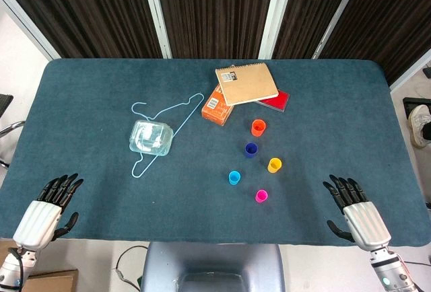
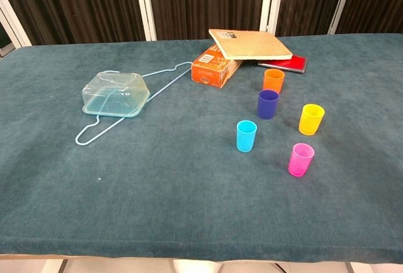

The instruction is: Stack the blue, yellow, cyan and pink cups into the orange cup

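Five small cups stand upright and apart on the blue table, right of centre. The orange cup point(image 1: 258, 128) point(image 2: 274, 80) is farthest back, with the blue cup point(image 1: 251, 149) point(image 2: 268, 104) just in front of it. The yellow cup point(image 1: 274, 165) point(image 2: 311, 119) stands to the right, the cyan cup point(image 1: 234, 177) point(image 2: 247, 136) to the left, and the pink cup point(image 1: 261, 196) point(image 2: 301, 159) nearest the front. My left hand point(image 1: 55, 201) hovers open at the front left edge. My right hand point(image 1: 353, 208) hovers open at the front right edge. Neither hand shows in the chest view.
A tan spiral notebook point(image 1: 246, 84) leans on an orange box point(image 1: 217, 107), with a red book point(image 1: 276, 100) to the right. An overturned clear container point(image 1: 151, 137) lies on a light blue wire hanger point(image 1: 168, 114) left of centre.
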`<state>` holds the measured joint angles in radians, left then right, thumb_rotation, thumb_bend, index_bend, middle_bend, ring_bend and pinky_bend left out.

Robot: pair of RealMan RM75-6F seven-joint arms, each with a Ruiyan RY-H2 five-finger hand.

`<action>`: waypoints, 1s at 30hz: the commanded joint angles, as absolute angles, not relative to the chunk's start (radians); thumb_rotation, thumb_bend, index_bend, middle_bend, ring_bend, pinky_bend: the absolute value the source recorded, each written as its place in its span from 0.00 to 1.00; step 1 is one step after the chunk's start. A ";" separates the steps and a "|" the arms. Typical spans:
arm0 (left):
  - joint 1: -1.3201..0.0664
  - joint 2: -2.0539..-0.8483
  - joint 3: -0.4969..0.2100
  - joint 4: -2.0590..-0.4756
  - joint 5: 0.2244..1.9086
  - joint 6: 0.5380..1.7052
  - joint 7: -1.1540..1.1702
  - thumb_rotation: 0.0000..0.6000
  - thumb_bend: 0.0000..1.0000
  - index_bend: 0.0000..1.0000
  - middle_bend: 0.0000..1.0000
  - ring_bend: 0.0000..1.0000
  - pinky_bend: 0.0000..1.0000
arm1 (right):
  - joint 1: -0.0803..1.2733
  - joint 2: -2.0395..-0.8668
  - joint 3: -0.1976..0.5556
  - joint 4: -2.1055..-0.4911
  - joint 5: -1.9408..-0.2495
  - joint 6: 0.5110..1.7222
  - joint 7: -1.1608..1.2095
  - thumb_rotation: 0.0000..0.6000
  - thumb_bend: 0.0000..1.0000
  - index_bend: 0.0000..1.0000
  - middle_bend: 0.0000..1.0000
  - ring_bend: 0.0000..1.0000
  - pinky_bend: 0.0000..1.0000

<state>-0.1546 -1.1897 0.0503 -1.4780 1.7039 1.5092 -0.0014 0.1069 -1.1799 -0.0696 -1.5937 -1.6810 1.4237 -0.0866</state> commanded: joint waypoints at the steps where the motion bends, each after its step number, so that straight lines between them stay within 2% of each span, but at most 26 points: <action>1: -0.155 -1.190 0.050 -1.477 1.703 1.508 -0.002 1.00 0.43 0.00 0.02 0.04 0.12 | 0.107 -1.180 -0.069 -1.593 -1.680 1.424 -0.085 1.00 0.40 0.00 0.00 0.00 0.00; 10: -0.158 -1.188 0.049 -1.476 1.703 1.508 -0.019 1.00 0.43 0.00 0.02 0.04 0.12 | 0.141 -1.211 -0.039 -1.581 -1.666 1.392 -0.060 1.00 0.40 0.00 0.00 0.00 0.00; 11: -0.159 -1.187 0.048 -1.476 1.702 1.508 -0.023 1.00 0.43 0.00 0.02 0.04 0.12 | 0.163 -1.217 -0.018 -1.592 -1.648 1.367 -0.061 1.00 0.40 0.00 0.00 0.00 0.00; 12: -0.162 -1.186 0.048 -1.474 1.702 1.504 -0.029 1.00 0.43 0.00 0.02 0.04 0.12 | 0.249 -1.246 0.062 -1.612 -1.607 1.287 -0.096 1.00 0.40 0.00 0.00 0.00 0.00; 14: -0.163 -1.185 0.048 -1.472 1.705 1.504 -0.033 1.00 0.43 0.00 0.02 0.04 0.12 | 0.349 -1.281 0.145 -1.636 -1.496 1.150 -0.168 1.00 0.40 0.02 0.00 0.00 0.00; 17: -0.162 -1.185 0.048 -1.471 1.704 1.507 -0.034 1.00 0.43 0.00 0.02 0.04 0.12 | 0.468 -1.347 0.238 -1.622 -1.349 1.021 -0.305 1.00 0.40 0.06 0.00 0.00 0.00; 21: -0.160 -1.183 0.046 -1.471 1.698 1.508 -0.034 1.00 0.43 0.00 0.02 0.04 0.12 | 0.598 -1.455 0.316 -1.552 -1.164 0.939 -0.482 1.00 0.40 0.11 0.00 0.00 0.00; 24: -0.158 -1.180 0.044 -1.471 1.691 1.508 -0.035 1.00 0.43 0.00 0.02 0.04 0.12 | 0.676 -1.524 0.334 -1.489 -1.044 0.902 -0.586 1.00 0.41 0.15 0.00 0.00 0.00; 30: -0.155 -1.176 0.039 -1.470 1.677 1.509 -0.041 1.00 0.43 0.00 0.02 0.04 0.12 | 0.778 -1.621 0.324 -1.360 -0.884 0.883 -0.723 1.00 0.41 0.25 0.00 0.00 0.00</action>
